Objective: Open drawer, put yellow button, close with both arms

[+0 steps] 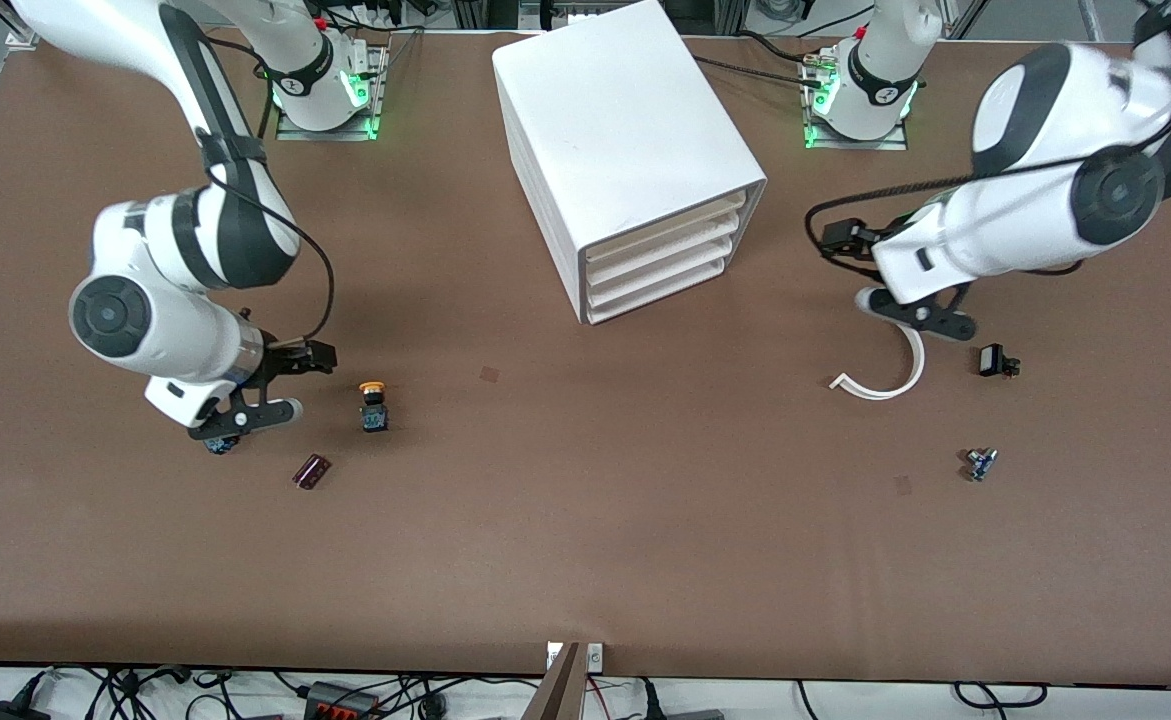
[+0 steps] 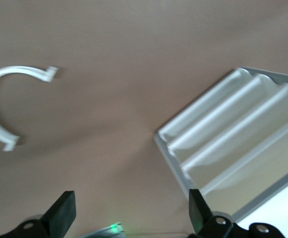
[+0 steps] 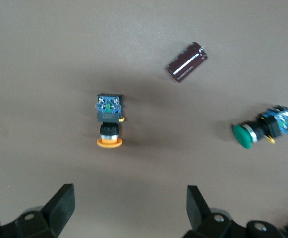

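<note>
The yellow button [image 3: 109, 125], beside the open, empty right gripper [image 1: 255, 395], was judged light and rigid, best pinched at its blue base; the left gripper [image 2: 129, 218] was held open, empty, near the cabinet [image 1: 625, 130].

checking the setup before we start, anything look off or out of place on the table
The cabinet sits skewed to the table edges, all four drawers shut. The yellow button and a green-capped switch lie tipped on their sides. A white curved strip lies loose below the left gripper.

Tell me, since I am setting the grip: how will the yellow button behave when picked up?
The yellow button lies on its side, so its round cap may let it roll if nudged. It looks rigid and small, probably light. The boxy base likely offers flatter faces for the open right gripper.
</note>
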Controlling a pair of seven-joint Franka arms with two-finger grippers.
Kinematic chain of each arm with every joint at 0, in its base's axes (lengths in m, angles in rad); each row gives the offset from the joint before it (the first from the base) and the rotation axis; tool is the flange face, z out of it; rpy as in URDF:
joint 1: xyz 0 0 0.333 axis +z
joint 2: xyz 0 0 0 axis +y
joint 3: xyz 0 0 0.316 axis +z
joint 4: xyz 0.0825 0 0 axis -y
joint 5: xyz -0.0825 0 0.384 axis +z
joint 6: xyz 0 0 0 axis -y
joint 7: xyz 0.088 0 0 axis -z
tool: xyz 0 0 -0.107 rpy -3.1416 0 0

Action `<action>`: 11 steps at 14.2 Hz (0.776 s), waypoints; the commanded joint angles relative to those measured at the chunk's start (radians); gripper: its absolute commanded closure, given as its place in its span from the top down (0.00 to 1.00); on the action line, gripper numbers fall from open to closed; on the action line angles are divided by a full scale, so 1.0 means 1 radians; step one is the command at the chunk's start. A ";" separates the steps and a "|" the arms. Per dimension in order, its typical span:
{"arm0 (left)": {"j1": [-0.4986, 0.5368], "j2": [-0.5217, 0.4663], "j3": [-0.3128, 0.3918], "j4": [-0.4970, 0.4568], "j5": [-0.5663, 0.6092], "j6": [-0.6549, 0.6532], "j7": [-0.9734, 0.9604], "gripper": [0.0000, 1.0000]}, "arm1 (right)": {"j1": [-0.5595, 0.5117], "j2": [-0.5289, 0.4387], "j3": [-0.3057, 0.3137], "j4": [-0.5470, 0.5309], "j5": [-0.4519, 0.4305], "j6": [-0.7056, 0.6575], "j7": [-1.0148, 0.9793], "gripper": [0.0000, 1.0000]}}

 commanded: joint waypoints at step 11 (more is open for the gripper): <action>0.004 0.108 0.001 -0.211 -0.605 0.112 0.466 0.98 | 0.068 0.220 -0.005 0.038 0.012 0.143 0.023 1.00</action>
